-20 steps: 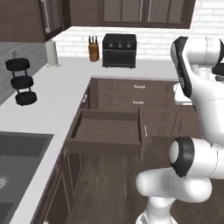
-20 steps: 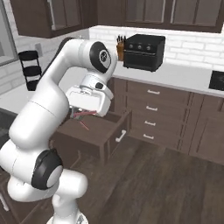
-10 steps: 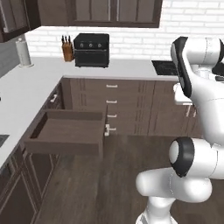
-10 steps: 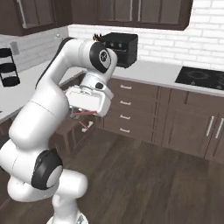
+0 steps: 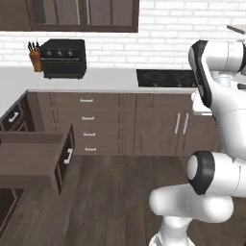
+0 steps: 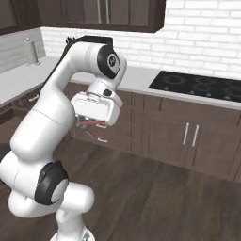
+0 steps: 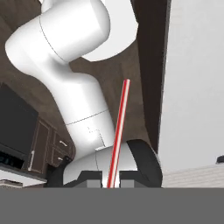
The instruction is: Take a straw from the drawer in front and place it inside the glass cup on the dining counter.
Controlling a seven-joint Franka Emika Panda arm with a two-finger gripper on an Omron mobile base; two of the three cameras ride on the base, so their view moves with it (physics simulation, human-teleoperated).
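My gripper point(image 7: 108, 183) is shut on the straw point(image 7: 119, 133), a thin red-pink stick that runs up and away from the fingertips in the hand view. In the right base view the hand hangs at chest height in front of the arm, and a short red piece of the straw point(image 6: 92, 123) pokes out under it. The drawer point(image 5: 33, 158) stands pulled open at the far left of the left base view, well away from the gripper. The glass cup is out of view. A white top point(image 7: 192, 87) on a dark-brown side lies right of the straw; I cannot tell whether it is the dining counter.
Dark-brown cabinets point(image 5: 144, 122) with a white top run along the brick wall. A black cooktop point(image 6: 202, 84) is set into it, with a black oven box point(image 5: 63, 58) and a knife block point(image 5: 34, 57) further left. Dark wood floor point(image 5: 110, 202) lies open before the cabinets.
The whole picture has shifted: the base has turned right, so the drawer has slid to the left edge and the cooktop has come in. The gripper keeps hold of the straw.
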